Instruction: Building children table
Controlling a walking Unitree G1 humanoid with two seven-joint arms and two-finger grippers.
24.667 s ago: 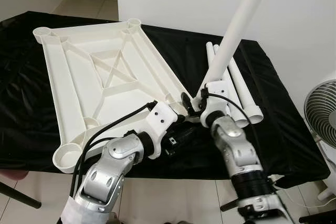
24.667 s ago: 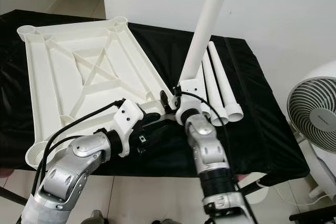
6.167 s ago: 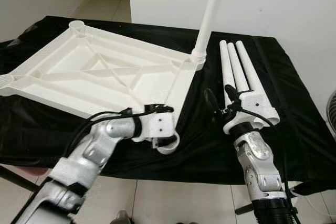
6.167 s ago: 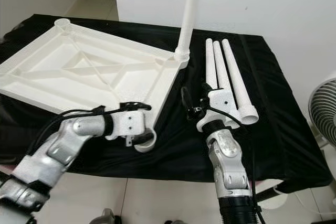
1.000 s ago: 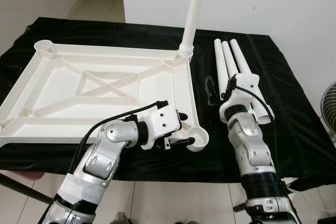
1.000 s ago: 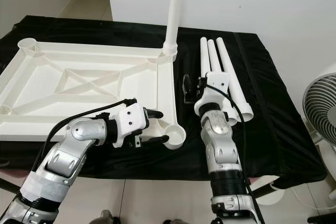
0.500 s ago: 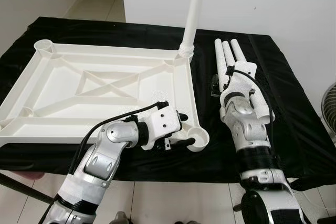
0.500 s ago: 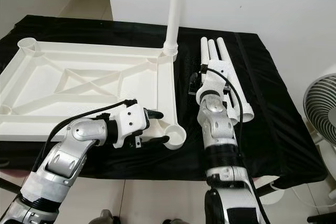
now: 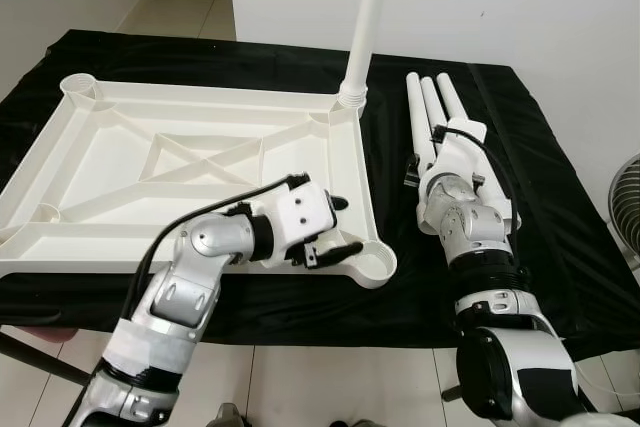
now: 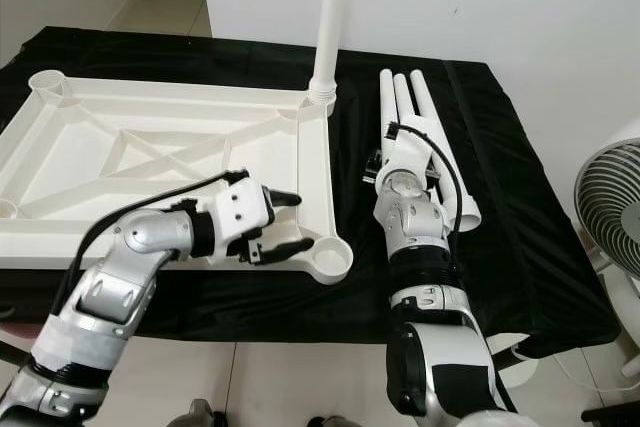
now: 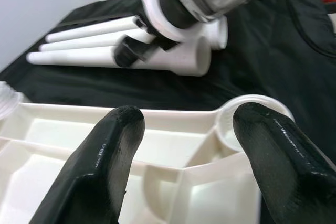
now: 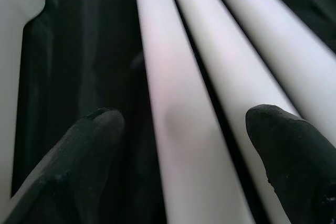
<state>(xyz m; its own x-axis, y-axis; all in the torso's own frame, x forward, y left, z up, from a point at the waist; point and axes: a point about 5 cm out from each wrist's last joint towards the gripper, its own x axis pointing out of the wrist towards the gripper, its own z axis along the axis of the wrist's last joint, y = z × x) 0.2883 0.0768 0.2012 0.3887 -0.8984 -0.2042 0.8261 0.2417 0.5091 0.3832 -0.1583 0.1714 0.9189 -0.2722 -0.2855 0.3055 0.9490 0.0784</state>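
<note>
The white tabletop (image 9: 200, 162) lies upside down on a black cloth (image 9: 560, 217), its near edge close to the cloth's front edge. One leg (image 9: 365, 27) stands upright in the far right corner socket, its top cut off by the frame. Three loose legs (image 9: 432, 112) lie side by side to the right, with a strip of bare cloth between them and the tabletop.

The left gripper (image 11: 186, 124) hovers over the near right corner, fingers spread, holding nothing; the open socket (image 9: 375, 265) sits just beyond it. The right gripper (image 12: 184, 129) hangs over the loose legs, fingers wide apart either side of the nearest one, not touching. A fan (image 10: 610, 212) is partly cut off at the right.
</note>
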